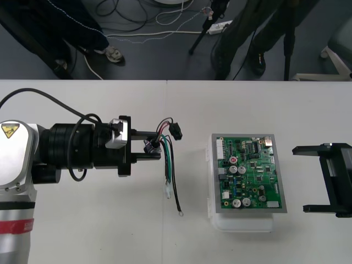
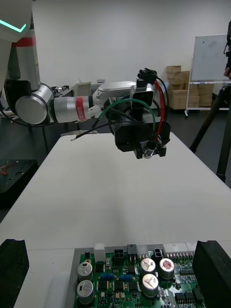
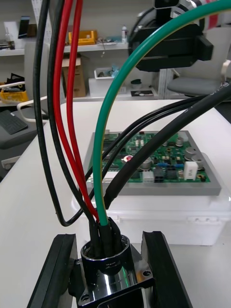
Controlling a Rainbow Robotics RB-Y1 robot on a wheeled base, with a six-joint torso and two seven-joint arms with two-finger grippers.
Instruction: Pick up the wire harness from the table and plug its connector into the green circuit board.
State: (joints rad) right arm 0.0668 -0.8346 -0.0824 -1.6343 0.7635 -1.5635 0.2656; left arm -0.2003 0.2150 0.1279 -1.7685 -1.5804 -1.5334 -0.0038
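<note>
Clamping harness socket (image 3: pixel 106 262) (flange (image 3: pixel 115 290) still on), left pincer (image 1: pixel 159 144) hovers.

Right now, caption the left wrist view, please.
Left end effector shut on the harness socket, wires arching toward the circuit board.

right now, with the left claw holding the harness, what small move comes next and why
Probably carry the left claw sideways toward the green circuit board. It is shut on the metal socket, while the black plug sticks out unseated, short of the board's near edge. The right claw stands open on the board's far side.
</note>
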